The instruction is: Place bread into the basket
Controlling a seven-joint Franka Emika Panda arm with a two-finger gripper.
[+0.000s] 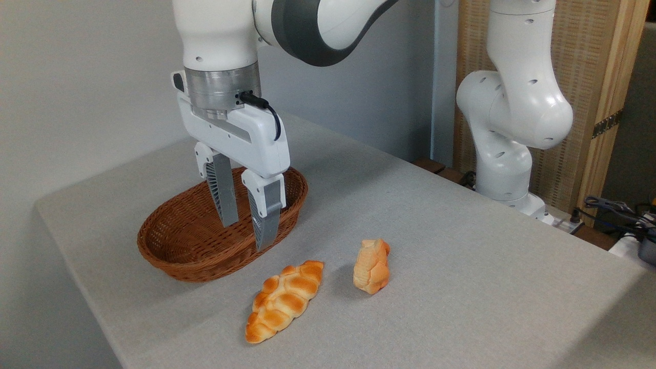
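- Camera view, nearest: a long loaf (283, 301) is seen lying close to the table's (461, 287) front edge.
- Just right of it, the bread (371, 266) is found on open cloth, with bare room to its right.
- Farther back, the basket (169, 256) is set near the left edge.
- Over the basket the gripper (247, 233) is hung, fingers parted fully, nothing held or touched.

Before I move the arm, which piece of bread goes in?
Start at the brown wicker basket on the grey table. Two breads lie right of it. Take the short stubby bun farther right, not the long flat braided loaf.
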